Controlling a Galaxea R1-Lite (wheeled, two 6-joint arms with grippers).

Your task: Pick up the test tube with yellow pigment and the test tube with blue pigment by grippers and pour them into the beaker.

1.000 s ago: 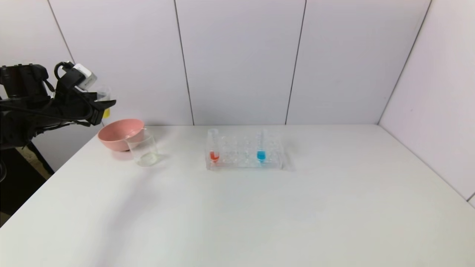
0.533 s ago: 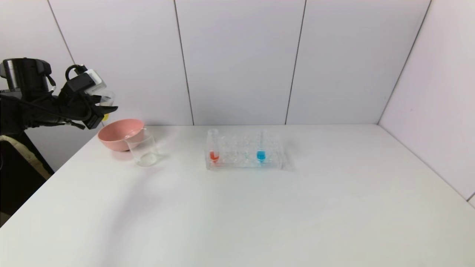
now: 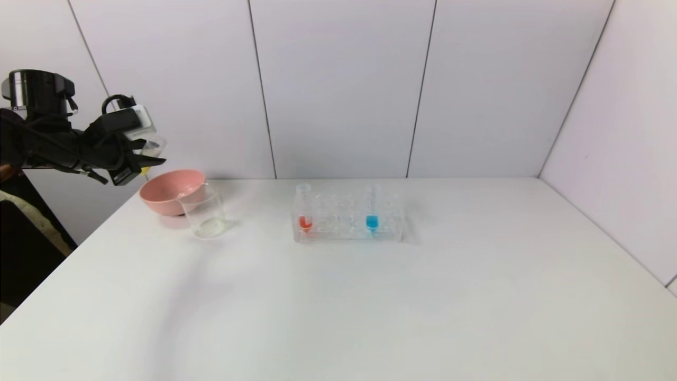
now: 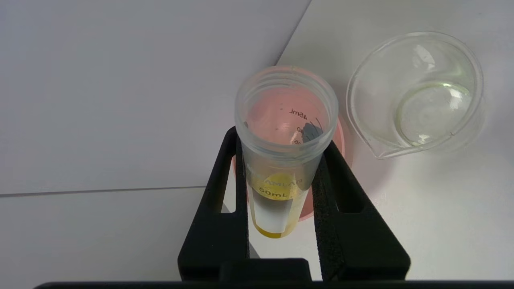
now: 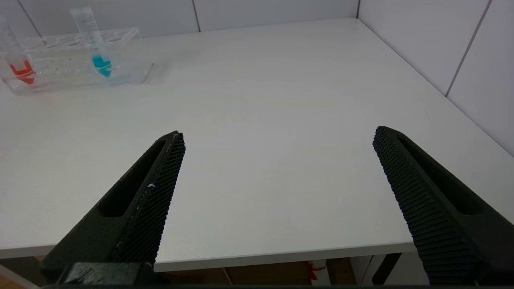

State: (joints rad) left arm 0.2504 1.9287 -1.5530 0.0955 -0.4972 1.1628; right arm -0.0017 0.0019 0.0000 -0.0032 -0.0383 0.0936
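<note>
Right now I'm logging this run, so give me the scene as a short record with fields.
left gripper: shut on the yellow tube, raised over the pink bowl, tube tilted
right gripper: open, low at the table's near edge, holding nothing
beaker: on the table in front of the bowl, almost empty
rack: holds the blue tube and a red tube
poured so far: seemingly nothing
</note>
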